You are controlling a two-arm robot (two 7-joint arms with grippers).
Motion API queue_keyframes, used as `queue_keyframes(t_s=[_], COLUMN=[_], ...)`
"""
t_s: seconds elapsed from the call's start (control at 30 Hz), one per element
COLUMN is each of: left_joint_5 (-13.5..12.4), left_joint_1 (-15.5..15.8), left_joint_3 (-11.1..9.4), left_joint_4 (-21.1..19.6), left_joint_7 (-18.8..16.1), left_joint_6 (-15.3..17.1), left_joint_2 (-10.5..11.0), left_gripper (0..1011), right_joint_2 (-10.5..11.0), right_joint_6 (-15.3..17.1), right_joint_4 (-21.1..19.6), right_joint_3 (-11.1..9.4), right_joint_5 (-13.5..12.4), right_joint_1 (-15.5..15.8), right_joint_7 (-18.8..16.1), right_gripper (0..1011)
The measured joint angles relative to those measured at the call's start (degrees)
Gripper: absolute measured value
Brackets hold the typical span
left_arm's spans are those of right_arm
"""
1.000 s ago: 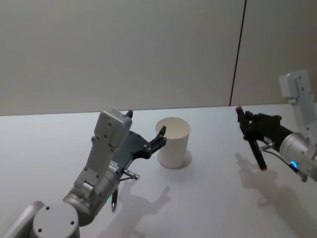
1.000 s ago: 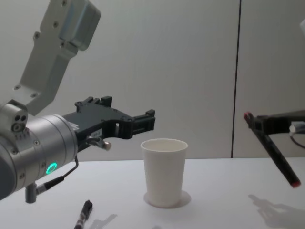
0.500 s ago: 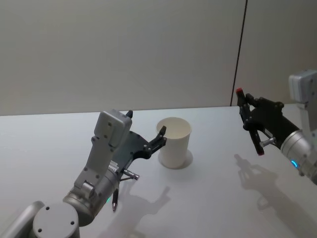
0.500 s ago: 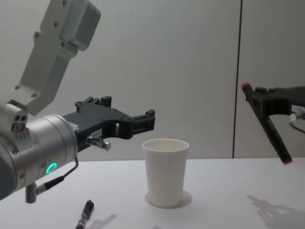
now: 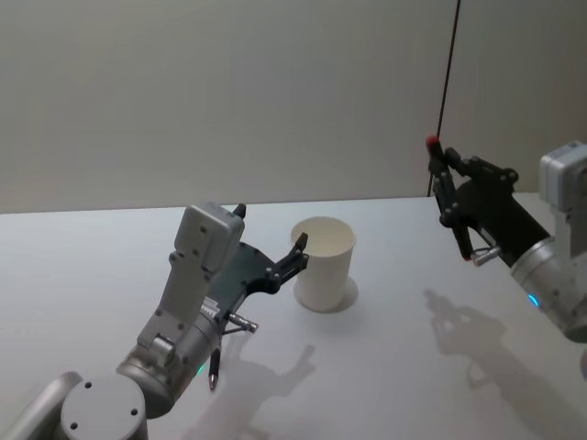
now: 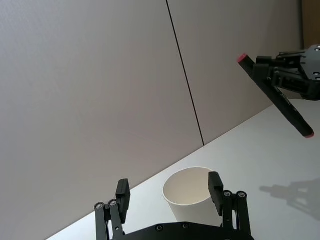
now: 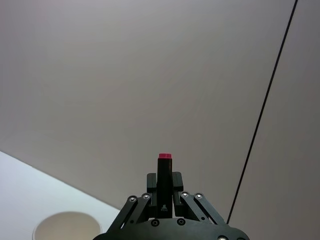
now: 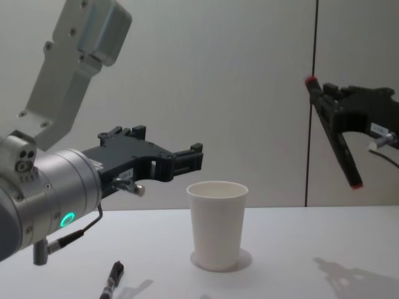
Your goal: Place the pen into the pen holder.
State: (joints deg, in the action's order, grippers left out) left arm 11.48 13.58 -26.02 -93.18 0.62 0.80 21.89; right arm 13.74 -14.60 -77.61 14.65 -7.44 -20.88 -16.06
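Observation:
The pen holder [image 5: 323, 266], a white paper cup [image 8: 217, 227], stands upright mid-table. The pen [image 5: 448, 197] is black with red ends and hangs tilted in the air, up and to the right of the cup. My right gripper [image 5: 457, 203] is shut on its upper half; the chest view shows the pen [image 8: 333, 134] well above the table and clear of the cup. My left gripper [image 5: 271, 229] hovers open just left of the cup, its fingertips near rim height, with nothing between them. The left wrist view looks past the open jaws to the cup [image 6: 190, 192].
A second dark pen [image 5: 212, 368] lies on the white table under my left arm, also seen low in the chest view as the pen [image 8: 112, 281]. A plain wall with a vertical black seam [image 5: 447, 92] stands behind the table.
My right gripper has risen with the pen and shifted left toward the cup. The left arm, the cup and the pen on the table have not moved.

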Motion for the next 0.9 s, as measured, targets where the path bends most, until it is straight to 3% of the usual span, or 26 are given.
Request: queue_keyframes(t_s=[0.07,0.17,0.2,0.27,0.33,0.43,0.47,0.57,0.67,0.7,0.73,0.8,0.9], left_joint_5=[0.0,0.0,0.0,0.0,0.0,0.0,0.0,0.0,0.0,0.0,0.0,0.0,0.0], left_joint_1=[0.0,0.0,0.0,0.0,0.0,0.0,0.0,0.0,0.0,0.0,0.0,0.0,0.0], left_joint_3=[0.0,0.0,0.0,0.0,0.0,0.0,0.0,0.0,0.0,0.0,0.0,0.0,0.0], left_joint_4=[0.0,0.0,0.0,0.0,0.0,0.0,0.0,0.0,0.0,0.0,0.0,0.0,0.0], left_joint_7=[0.0,0.0,0.0,0.0,0.0,0.0,0.0,0.0,0.0,0.0,0.0,0.0,0.0], left_joint_6=[0.0,0.0,0.0,0.0,0.0,0.0,0.0,0.0,0.0,0.0,0.0,0.0,0.0], left_joint_2=[0.0,0.0,0.0,0.0,0.0,0.0,0.0,0.0,0.0,0.0,0.0,0.0,0.0], left_gripper=[1000,1000,1000,1000,1000,1000,1000,1000,1000,1000,1000,1000,1000], right_joint_2=[-0.3,-1.1,-1.1,-2.0,-2.5,-4.2,-4.2,-6.2,-7.4,-8.2,-8.2,-10.0,-11.3], right_joint_6=[-1.9,-7.3,-7.3,-12.1,-14.3,-20.8,-20.8,-27.1,-30.7,-32.7,-32.7,-36.6,-38.9], right_joint_4=[1.0,4.2,4.2,7.4,9.3,15.5,15.5,23.3,28.0,31.3,31.3,38.3,43.3], right_joint_3=[0.1,0.5,0.5,0.9,1.1,1.7,1.7,2.4,2.8,3.0,3.0,3.2,3.2], right_joint_5=[0.3,0.8,0.8,1.1,1.1,0.5,0.5,-1.7,-3.8,-5.2,-5.2,-8.5,-10.9], right_joint_1=[-0.4,-1.8,-1.8,-3.4,-4.3,-7.4,-7.4,-11.3,-13.7,-15.3,-15.3,-18.8,-21.3], right_joint_7=[-0.3,-1.3,-1.3,-2.4,-3.0,-5.2,-5.2,-8.4,-10.9,-12.5,-12.5,-16.4,-19.2], right_gripper=[165,165,165,165,165,165,165,165,165,165,165,165,165])
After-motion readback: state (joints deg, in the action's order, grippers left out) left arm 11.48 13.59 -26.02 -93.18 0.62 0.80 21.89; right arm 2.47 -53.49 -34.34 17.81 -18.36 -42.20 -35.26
